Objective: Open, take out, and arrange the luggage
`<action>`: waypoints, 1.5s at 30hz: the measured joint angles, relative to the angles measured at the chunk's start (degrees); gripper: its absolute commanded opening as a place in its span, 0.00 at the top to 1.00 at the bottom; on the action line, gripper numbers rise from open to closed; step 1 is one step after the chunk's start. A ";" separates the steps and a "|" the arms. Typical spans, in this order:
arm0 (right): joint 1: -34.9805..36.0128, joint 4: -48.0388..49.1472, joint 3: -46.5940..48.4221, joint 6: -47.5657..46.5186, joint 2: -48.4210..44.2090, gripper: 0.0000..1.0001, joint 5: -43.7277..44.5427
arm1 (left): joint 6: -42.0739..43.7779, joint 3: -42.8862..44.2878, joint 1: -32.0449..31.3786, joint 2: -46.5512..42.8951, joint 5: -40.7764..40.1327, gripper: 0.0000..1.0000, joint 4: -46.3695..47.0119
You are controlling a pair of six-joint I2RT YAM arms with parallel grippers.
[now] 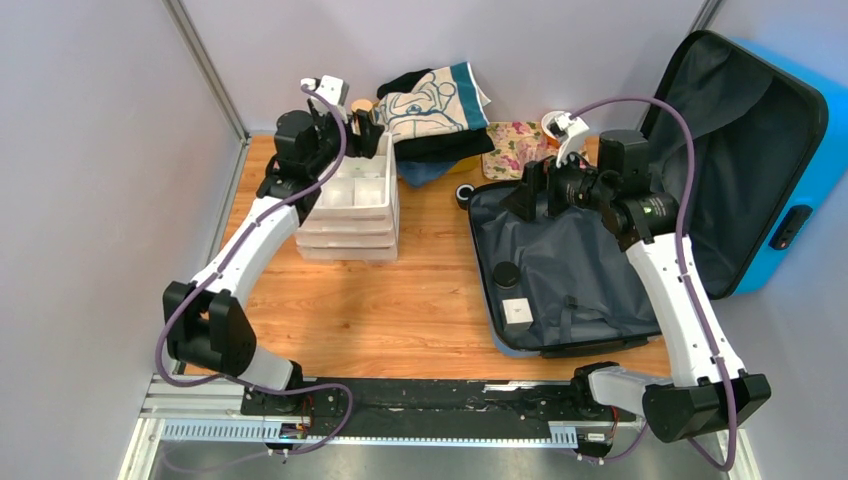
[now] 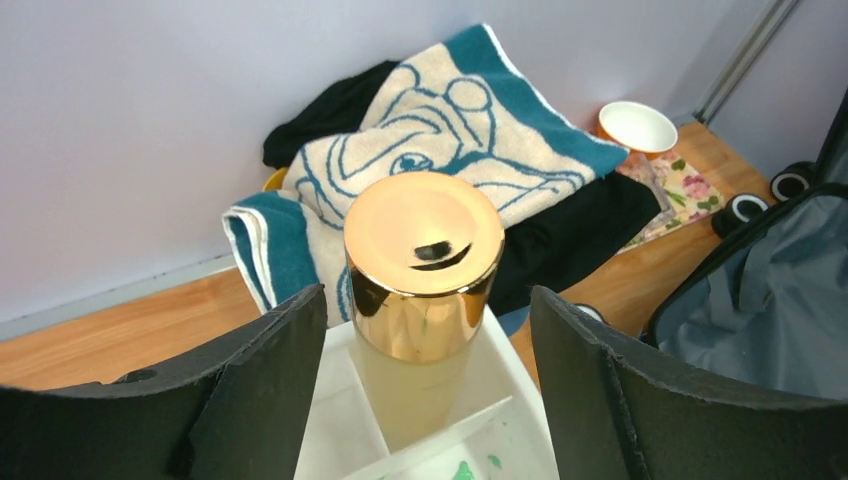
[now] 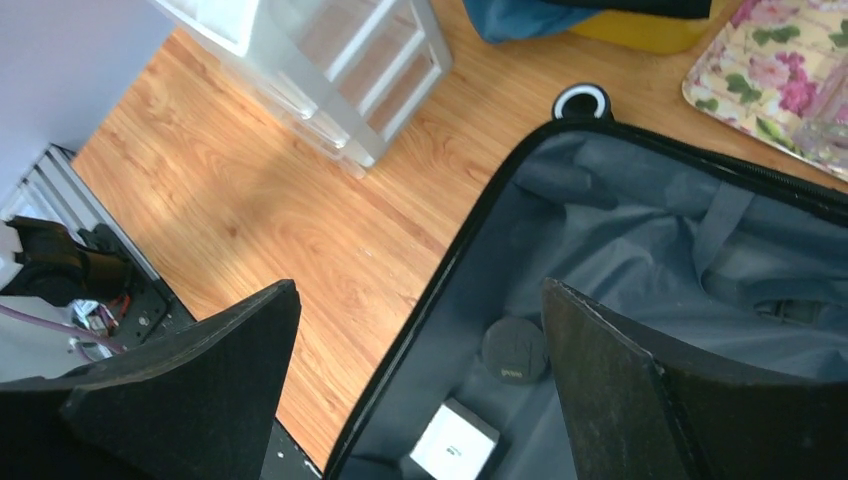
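A: Where is the luggage (image 1: 560, 280)?

B: On the right half of the tabletop (image 1: 400, 300), lying open. Its base is flat, grey lining up; its blue lid stands upright against the right wall.

A: Anything inside it?

B: 2 items near the left wall of the base: 1 round black case (image 3: 515, 350) and, nearer, 1 small white box (image 3: 455, 440).

A: And the right end effector (image 3: 420, 330)?

B: Above the far-left corner of the open base, fingers wide apart, holding nothing.

A: The left end effector (image 2: 428, 310)?

B: At the far left, over a stack of white divided trays (image 1: 355, 205). Its fingers (image 2: 270, 370) stand apart on either side of a pale bottle with a gold cap (image 2: 424, 240). A gap shows on both sides, so no contact. The bottle stands upright in a far compartment of the top tray.

A: Behind that?

B: A teal-and-cream towel (image 1: 435, 100) on dark clothing by the far wall, with a floral tray (image 1: 512, 148) to its right.
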 measured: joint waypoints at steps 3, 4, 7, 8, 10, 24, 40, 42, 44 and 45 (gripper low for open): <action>-0.09 -2.82 0.00 -2.60 0.61 0.06 1.14 | 0.00 0.00 0.00 -3.17 -0.72 0.18 -1.73; -0.13 -4.22 0.02 -3.72 1.01 0.06 1.53 | 0.09 0.00 0.02 -4.52 -0.98 0.18 -2.73; -0.15 -9.44 0.04 -8.33 2.56 0.07 2.75 | 0.68 0.00 0.20 -8.90 -1.53 0.17 -7.76; -0.15 -11.96 0.02 -10.69 3.30 0.07 3.32 | 0.92 0.00 0.42 -10.75 -1.68 0.17 -10.19; -0.15 -16.09 -0.26 -14.58 4.39 0.08 4.66 | 1.07 -0.13 1.01 -14.25 -1.66 0.17 -14.12; 3.21 -23.15 -17.68 -25.03 9.01 0.15 13.38 | -1.49 -14.27 2.73 -31.69 9.29 0.18 -28.68; 17.16 -16.57 -21.90 -20.70 20.96 0.10 19.37 | -4.02 -14.43 2.99 -29.03 11.28 0.18 -29.07; 17.25 -16.22 -22.01 -21.53 21.09 0.10 19.19 | -4.15 -14.43 2.97 -28.81 11.43 0.18 -28.96; 17.62 -15.61 -22.01 -22.34 21.07 0.10 19.47 | -4.17 -14.43 2.97 -28.68 11.52 0.18 -28.94; 17.77 -15.39 -22.01 -22.69 21.09 0.12 19.47 | -4.20 -14.43 2.99 -28.65 11.58 0.18 -28.94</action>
